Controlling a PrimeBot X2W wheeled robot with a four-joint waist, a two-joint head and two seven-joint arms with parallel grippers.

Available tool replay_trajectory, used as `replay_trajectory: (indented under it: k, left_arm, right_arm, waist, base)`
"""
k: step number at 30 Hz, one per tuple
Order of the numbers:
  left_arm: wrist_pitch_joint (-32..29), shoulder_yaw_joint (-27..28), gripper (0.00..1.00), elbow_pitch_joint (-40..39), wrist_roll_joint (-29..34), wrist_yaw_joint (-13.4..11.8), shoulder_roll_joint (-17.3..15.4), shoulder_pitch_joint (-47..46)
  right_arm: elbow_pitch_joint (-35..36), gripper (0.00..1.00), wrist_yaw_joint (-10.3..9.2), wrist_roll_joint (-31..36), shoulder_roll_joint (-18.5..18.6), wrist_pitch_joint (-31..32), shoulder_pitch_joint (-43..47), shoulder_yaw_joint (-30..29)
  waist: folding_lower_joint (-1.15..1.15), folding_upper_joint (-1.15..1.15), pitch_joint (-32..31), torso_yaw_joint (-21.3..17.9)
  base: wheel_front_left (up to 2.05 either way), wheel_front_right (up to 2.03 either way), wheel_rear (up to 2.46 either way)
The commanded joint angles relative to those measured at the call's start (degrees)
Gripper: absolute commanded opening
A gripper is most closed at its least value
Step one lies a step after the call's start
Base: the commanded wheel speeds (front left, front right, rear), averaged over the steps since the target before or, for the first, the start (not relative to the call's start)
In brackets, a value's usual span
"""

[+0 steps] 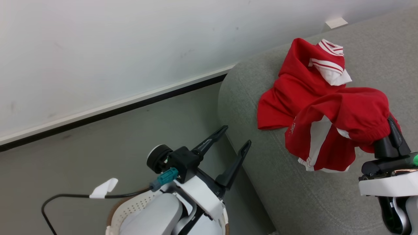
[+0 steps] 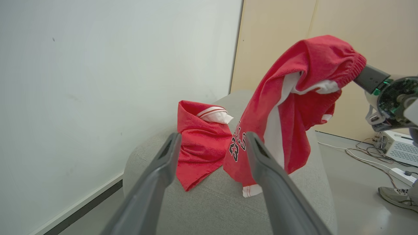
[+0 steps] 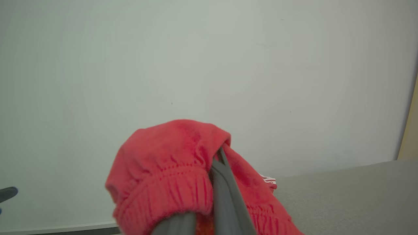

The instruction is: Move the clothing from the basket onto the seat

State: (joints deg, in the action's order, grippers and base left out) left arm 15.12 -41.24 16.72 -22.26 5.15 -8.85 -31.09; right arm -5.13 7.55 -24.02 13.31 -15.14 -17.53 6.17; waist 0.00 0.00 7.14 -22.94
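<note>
The red top (image 1: 295, 88) (image 2: 200, 147) with striped white cuffs lies crumpled on the light-grey seat (image 1: 294, 195) (image 2: 215, 209). The red shorts (image 1: 346, 120) (image 2: 300, 98) (image 3: 169, 176), printed "23", hang from my right gripper (image 1: 390, 125) (image 3: 212, 176), which is shut on their elastic waistband; their lower hem touches the seat beside the top. My left gripper (image 1: 233, 138) (image 2: 212, 140) is open and holds nothing, hovering left of the seat above the cream perforated basket (image 1: 130, 207), which my left arm largely hides.
A white wall with a dark baseboard (image 1: 114, 109) runs behind the grey floor. In the left wrist view, cables, a white device (image 2: 400, 147) and a person's shoe (image 2: 395, 195) lie on the floor beyond the seat.
</note>
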Motion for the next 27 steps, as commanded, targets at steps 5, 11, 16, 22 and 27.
replay_trajectory:
  k: [5, 11, 16, 22, 27]
  left_arm:
    - [0.0, 0.7, 1.00, 0.7, 1.8, 0.7, 0.3, 0.3]
    - [0.0, 0.7, 1.00, 1.3, 2.7, 1.3, 0.5, -1.4]
    - [0.0, 0.4, 1.00, 2.1, 2.8, 1.8, -0.3, -2.8]
    - [0.0, 0.2, 1.00, 2.4, 3.1, 1.9, -1.3, -4.8]
    - [0.0, 0.3, 1.00, 2.5, 3.3, 2.0, -2.3, -6.6]
  right_arm:
    - [-1.0, 0.00, -0.13, -0.5, 2.1, 0.0, -2.8, -0.2]
    - [-5.2, 0.00, -0.13, -3.2, 6.6, 0.0, -10.2, -1.0]
    - [-10.7, 0.00, -0.13, -4.3, 11.9, 0.0, -17.4, -3.1]
    - [-18.8, 0.00, -0.13, -6.2, 18.7, 0.0, -26.1, -4.2]
    - [-26.9, 0.00, -0.13, -6.7, 22.7, 0.0, -32.5, -2.7]
  waist:
    - [0.00, 0.00, 1.8, -1.4]
    - [0.00, 0.00, 5.2, -0.6]
    - [0.00, 0.00, 8.8, 1.4]
    - [0.00, 0.00, 13.7, 4.4]
    - [0.00, 0.00, 17.6, 6.3]
  base:
    - [0.00, 0.00, 0.00]
    - [0.00, 0.00, 0.00]
    - [0.00, 0.00, 0.00]
    - [0.00, 0.00, 0.00]
    - [0.00, 0.00, 0.00]
